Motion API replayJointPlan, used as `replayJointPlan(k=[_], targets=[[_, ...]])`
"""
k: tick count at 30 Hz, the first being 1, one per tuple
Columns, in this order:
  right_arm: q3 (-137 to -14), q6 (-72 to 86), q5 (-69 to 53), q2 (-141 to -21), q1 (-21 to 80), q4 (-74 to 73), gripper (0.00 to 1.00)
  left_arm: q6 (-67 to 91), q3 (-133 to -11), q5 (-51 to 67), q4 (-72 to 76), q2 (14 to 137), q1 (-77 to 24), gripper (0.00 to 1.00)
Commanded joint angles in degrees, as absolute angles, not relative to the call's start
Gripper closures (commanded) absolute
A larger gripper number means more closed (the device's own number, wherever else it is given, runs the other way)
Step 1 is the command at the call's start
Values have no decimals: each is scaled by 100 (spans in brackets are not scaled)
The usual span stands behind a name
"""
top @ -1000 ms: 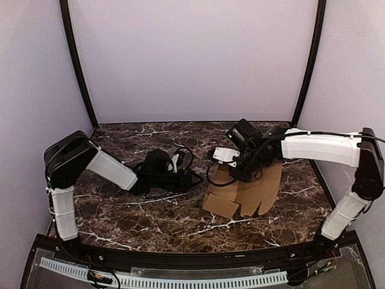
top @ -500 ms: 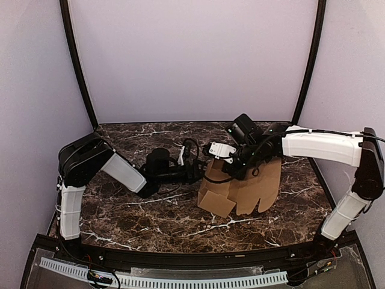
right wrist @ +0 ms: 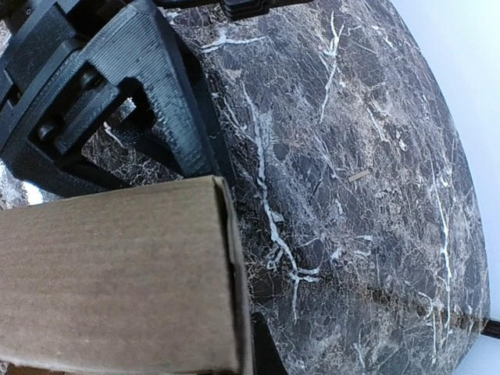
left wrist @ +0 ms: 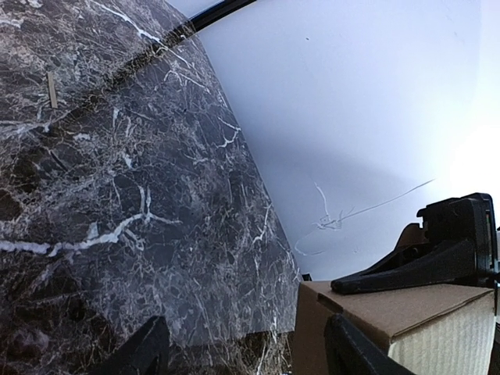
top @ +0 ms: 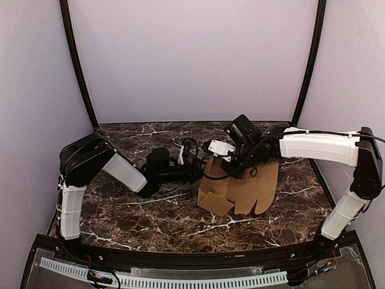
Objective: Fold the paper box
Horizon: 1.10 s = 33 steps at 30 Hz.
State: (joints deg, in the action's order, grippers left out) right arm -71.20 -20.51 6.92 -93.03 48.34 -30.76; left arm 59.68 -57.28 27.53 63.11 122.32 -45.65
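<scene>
Marble [top: 150, 217]: right claw nearer paper box [top: 258, 186]

Plain brown paper box [top: 240, 186]. Bench [top: 120, 211]: dark brown marble pattern, white veins. Walls [top: 192, 60] pale lilac. Left arm [top: 124, 171] and right arm [top: 313, 146]: white, black joints.

left end effector [left wrist: 246, 355] splayed, right end effector [top: 233, 167] clamped
</scene>
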Motion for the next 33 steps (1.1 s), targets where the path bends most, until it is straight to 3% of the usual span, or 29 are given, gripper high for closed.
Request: replayJointPlan(k=[1,3,7,16,22,28,33], targets=[[-7247,-1728,869,-9554,4808,-2299,100,5959,-5978,3149,6538,12155,-4897,31],[-7272,-1748,630,-9537,4797,-2357,100,5974,-5958,3098,6458,12155,-4891,32],[-7160,-1857,-44,-9440,4741,-2451,87,5955,-5865,3024,6337,12156,-4859,33],[-6984,-2066,-486,-9378,4700,-2466,85,6152,-5678,3093,6594,12168,-4728,35],[-6917,-2175,-738,-9413,4702,-2365,76,6251,-5739,3187,6619,12173,-4713,37],[-6898,-2175,-620,-9398,4702,-2295,81,6348,-5677,3216,6755,12173,-4688,39],[-6711,-2119,-240,-9277,4702,-2078,93,6378,-5687,3210,6768,12208,-4680,40]])
